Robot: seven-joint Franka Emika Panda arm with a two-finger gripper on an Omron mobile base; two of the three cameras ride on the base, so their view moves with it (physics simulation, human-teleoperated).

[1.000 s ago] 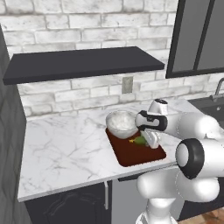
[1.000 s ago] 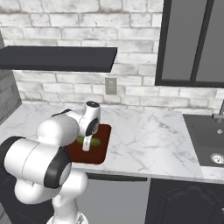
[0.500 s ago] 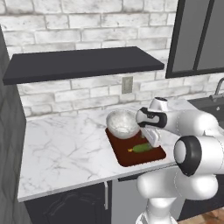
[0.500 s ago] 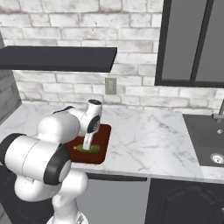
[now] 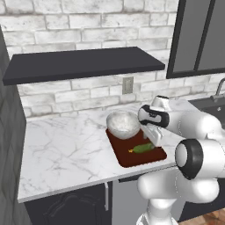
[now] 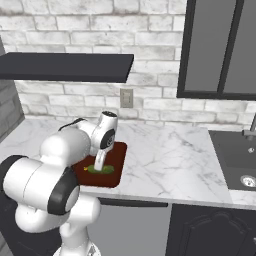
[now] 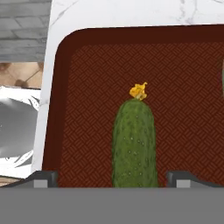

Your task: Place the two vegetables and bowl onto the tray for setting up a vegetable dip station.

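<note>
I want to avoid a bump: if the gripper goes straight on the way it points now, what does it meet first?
Most likely the cucumber. In the hand view it lies on the tray between the open fingers of the gripper, right in the line. How far it is from the tips is unclear.

In the hand view we lose the lower end of the cucumber (image 7: 134,142) behind the bottom band, and the tray (image 7: 83,78) runs off the right and bottom edges, with a thin greenish sliver at the right edge too cut off for us to name. From the left base view the gripper (image 5: 151,141) covers the tray's far right corner and part of the cucumber, and the bowl (image 5: 123,124) hides the tray's rear rim. From the right base view the arm blocks the tray's left half, so we cannot make out the bowl there.
</note>
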